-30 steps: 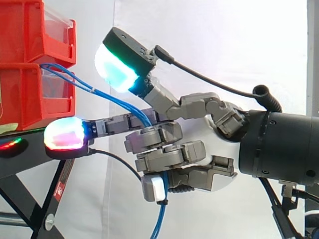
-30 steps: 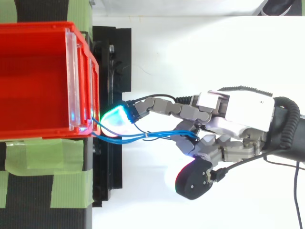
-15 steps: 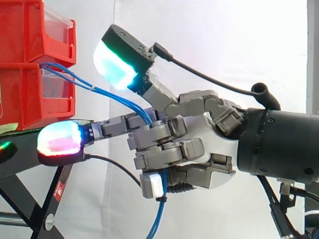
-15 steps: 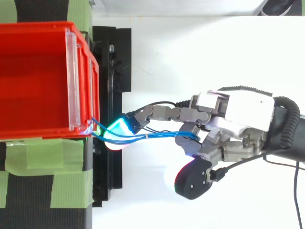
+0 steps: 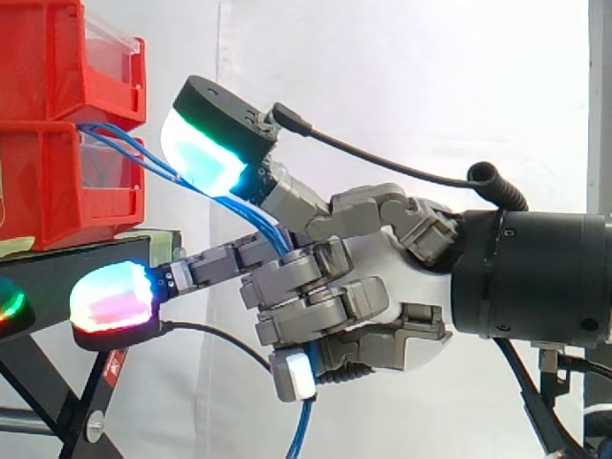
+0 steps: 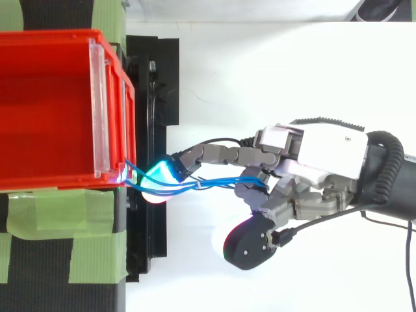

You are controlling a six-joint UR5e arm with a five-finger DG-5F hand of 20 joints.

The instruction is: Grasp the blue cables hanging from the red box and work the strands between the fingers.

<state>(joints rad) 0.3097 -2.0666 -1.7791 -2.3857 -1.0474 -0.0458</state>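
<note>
Side view, item one: blue cables (image 6: 218,182). We log them leaving the front of the lower red bin (image 5: 48,191), sloping down to the right and passing into the hand (image 5: 382,287). A further length (image 5: 302,426) hangs out beneath the fingers and is cut off by the bottom edge. The stretch inside the grip is hidden, so we cannot follow the separate strands there. From above we note a small pale tie binding the strands between bin and hand.

Item two: hand. Its lower fingers (image 5: 306,296) are curled round the cables, grasping them. One finger reaches straight toward the stand below the cables, its pad (image 5: 110,296) glowing red and magenta. Another rises above them with a cyan-green pad (image 5: 206,143); whether that pad touches the cables we cannot tell. The arm is cut off at the right edge.

Item three: containers. The upper red bin (image 6: 65,38) sits on the lower one, both cut off at the left. From above, the upper bin shows its red floor behind a clear front panel (image 6: 97,110). The lower bin's inside is hidden, so we cannot see where the cables are fixed.

Item four: surroundings. Black stand (image 6: 153,84) under the bins, green tape (image 6: 58,214) beside them, white curtain (image 5: 430,86) behind.
</note>
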